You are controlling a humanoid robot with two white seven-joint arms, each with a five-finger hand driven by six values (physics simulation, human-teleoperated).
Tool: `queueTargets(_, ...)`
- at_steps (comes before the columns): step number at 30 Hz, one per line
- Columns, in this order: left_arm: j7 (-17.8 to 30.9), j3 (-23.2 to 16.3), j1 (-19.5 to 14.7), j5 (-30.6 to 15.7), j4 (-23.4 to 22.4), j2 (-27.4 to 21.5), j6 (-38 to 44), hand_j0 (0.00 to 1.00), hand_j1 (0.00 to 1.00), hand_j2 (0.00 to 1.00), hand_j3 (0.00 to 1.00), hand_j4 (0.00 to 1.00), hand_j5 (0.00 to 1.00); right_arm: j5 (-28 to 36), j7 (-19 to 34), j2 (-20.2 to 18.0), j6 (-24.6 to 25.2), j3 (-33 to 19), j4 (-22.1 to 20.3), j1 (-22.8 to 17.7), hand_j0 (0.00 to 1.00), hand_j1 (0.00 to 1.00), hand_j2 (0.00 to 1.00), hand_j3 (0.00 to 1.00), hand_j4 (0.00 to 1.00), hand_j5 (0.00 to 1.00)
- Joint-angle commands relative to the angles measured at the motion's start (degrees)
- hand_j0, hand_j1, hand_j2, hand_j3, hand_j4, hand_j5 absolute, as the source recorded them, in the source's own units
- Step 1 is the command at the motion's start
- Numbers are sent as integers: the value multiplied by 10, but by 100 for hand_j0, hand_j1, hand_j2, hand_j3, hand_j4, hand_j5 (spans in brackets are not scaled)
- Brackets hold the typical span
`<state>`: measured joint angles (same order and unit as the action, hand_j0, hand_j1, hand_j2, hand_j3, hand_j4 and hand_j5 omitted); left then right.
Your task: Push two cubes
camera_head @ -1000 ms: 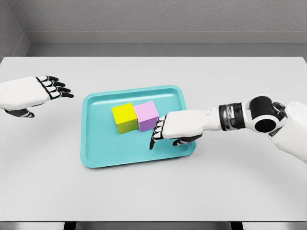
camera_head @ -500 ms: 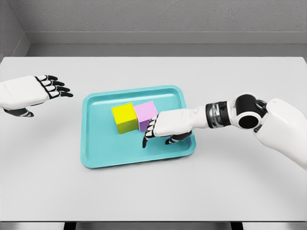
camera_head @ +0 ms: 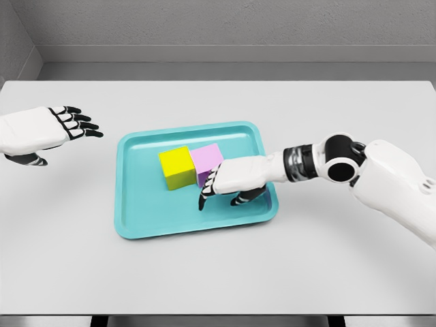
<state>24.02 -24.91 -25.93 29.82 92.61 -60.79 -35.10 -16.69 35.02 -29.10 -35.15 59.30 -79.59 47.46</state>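
Observation:
A yellow cube (camera_head: pixel 177 167) and a pink cube (camera_head: pixel 206 159) stand side by side, touching, inside a teal tray (camera_head: pixel 146 221) on the white table. My right hand (camera_head: pixel 212 187) reaches in from the right, flat with fingers extended, holding nothing. It covers the pink cube's lower right corner; its fingertips (camera_head: pixel 203 199) point down just in front of the pink cube. Whether it touches the cube is unclear. My left hand (camera_head: pixel 76 125) hovers open over the table, left of the tray and apart from it.
The table's (camera_head: pixel 340 272) near edge runs along the bottom of the view, its far edge meets a grey wall. The tray's raised rim (camera_head: pixel 261 136) surrounds both cubes.
My right hand has moved a little further left over the tray, near the pink cube's front corner. The cubes and my left hand have barely moved.

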Motion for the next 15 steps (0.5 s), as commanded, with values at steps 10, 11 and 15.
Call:
queueTargets(10, 0, 6, 0, -3, 0, -2, 1, 100, 100, 100, 100, 100, 100, -4, 0, 11, 1, -1, 15, 6, 72, 72, 72, 72, 72, 72)
queueTargets(11, 0, 6, 0, -3, 0, -3, 1, 100, 100, 100, 100, 100, 100, -4, 0, 9, 1, -1, 10, 6, 72, 72, 72, 72, 72, 72)
queueTargets(15, 0, 6, 0, -3, 0, -5, 1, 100, 100, 100, 100, 100, 100, -4, 0, -21, 1, -1, -31, 2, 72, 72, 72, 72, 72, 72)
